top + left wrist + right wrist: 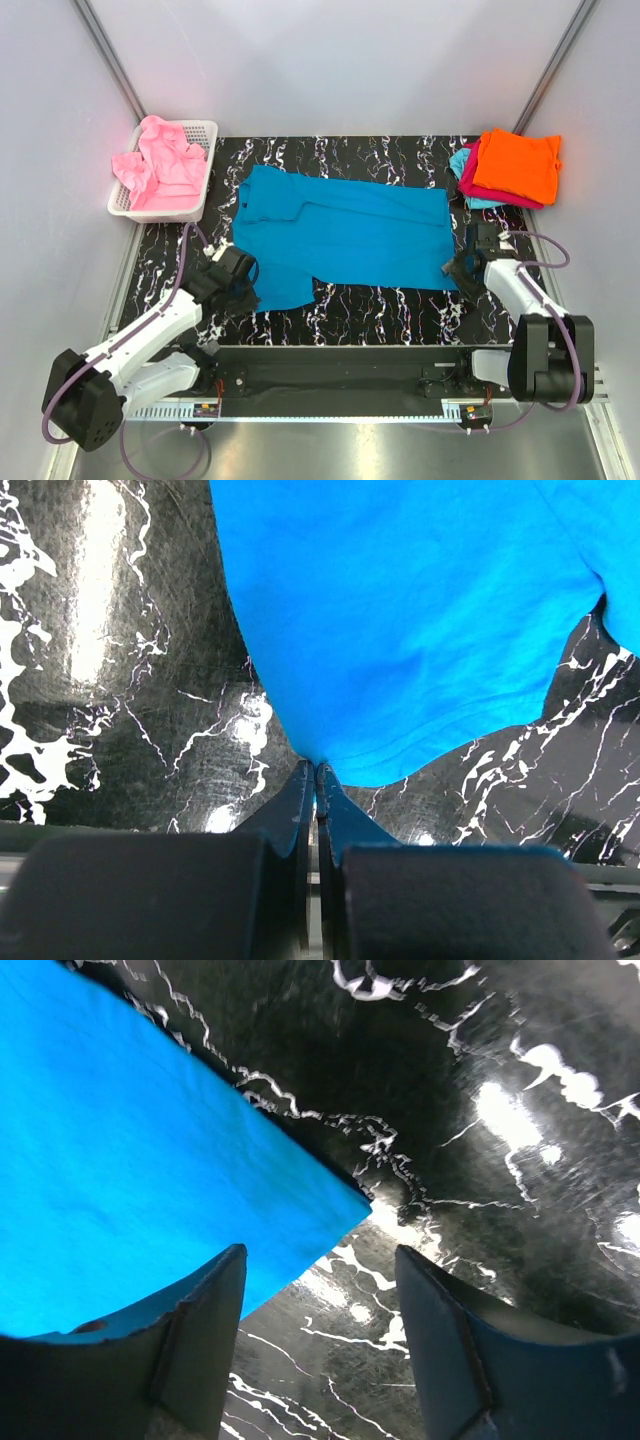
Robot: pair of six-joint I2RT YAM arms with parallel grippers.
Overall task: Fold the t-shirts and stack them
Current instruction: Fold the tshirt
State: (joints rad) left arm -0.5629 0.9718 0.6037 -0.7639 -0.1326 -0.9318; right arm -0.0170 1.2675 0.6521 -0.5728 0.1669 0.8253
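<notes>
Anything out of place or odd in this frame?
Nothing damaged. The pink shirts spill crumpled over the basket's left rim. At far right, the orange shirt sits askew, leaving the magenta shirt and cyan shirt poking out leftward.

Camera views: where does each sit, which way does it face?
Top external: above and behind the robot, looking down on the table; left arm and right arm show.
Left wrist: on the left arm, facing the teal t-shirt; left tool shut on its hem.
Right wrist: on the right arm, facing down at a shirt corner; right tool open.
Shared: all three show the teal t-shirt.
</notes>
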